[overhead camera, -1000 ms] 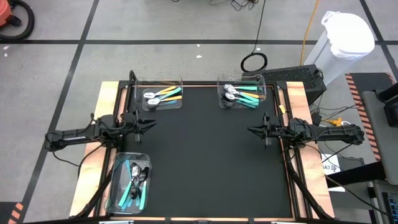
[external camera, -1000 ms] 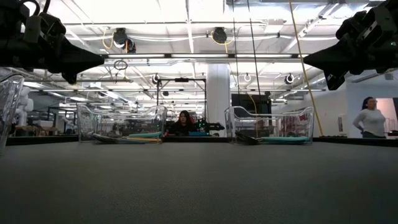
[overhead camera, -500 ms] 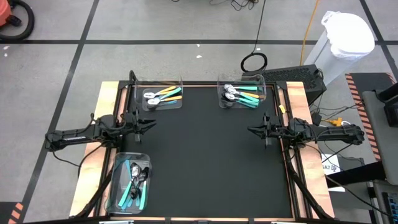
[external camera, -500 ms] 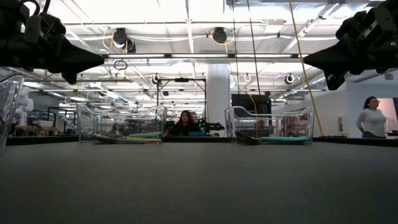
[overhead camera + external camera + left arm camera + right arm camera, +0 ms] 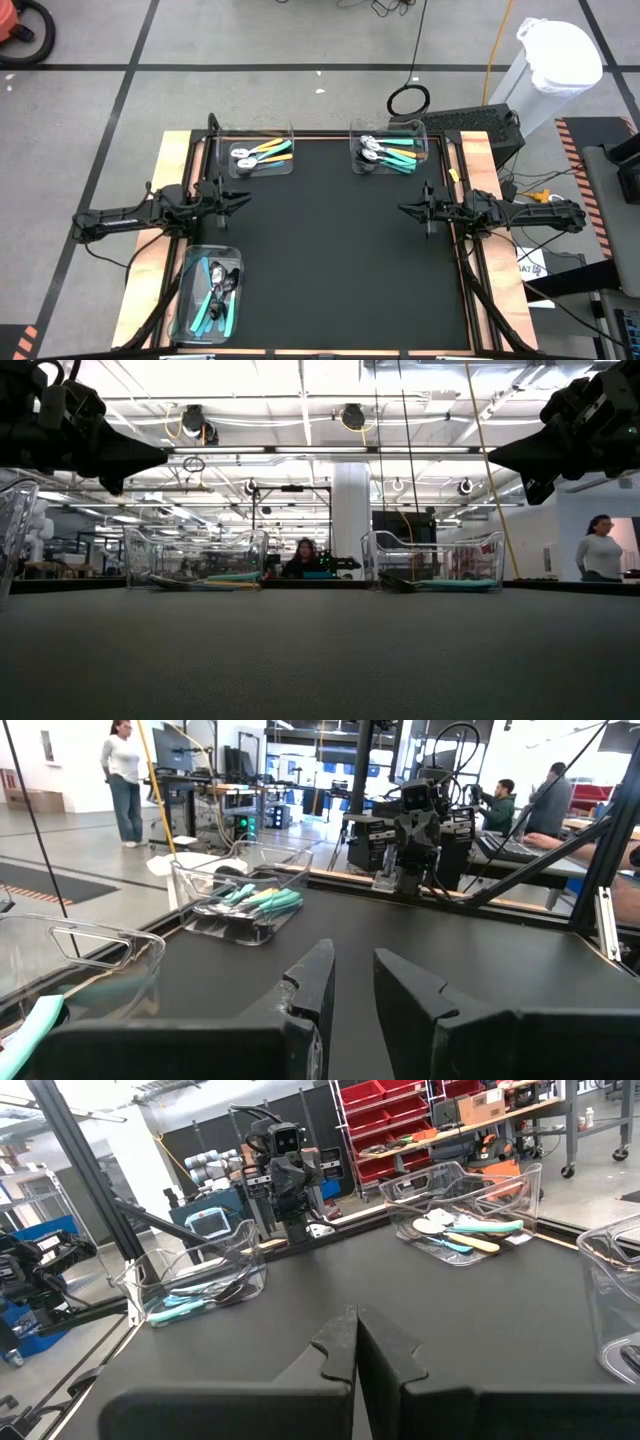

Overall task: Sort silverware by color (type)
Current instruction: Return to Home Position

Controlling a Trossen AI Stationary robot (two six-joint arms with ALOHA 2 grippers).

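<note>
The spoons lie in three clear bins. Orange and light blue handles sit in the far-left bin [image 5: 262,156] [image 5: 468,1230]. Teal handles fill the far-right bin [image 5: 390,150] [image 5: 250,904]. Light blue and dark ones lie in the near-left bin [image 5: 210,295] [image 5: 195,1295]. My left gripper [image 5: 245,200] [image 5: 350,982] hovers above the mat's left side, fingers slightly open, holding nothing. My right gripper [image 5: 403,209] [image 5: 356,1342] hovers above the mat's right side, shut and empty. Both point at each other across the table.
The black mat [image 5: 340,250] between the arms bears nothing. Wooden table edges [image 5: 160,160] frame it. In the low view the far bins [image 5: 195,565] [image 5: 435,565] stand at the mat's far edge. People sit and stand in the room beyond [image 5: 598,548].
</note>
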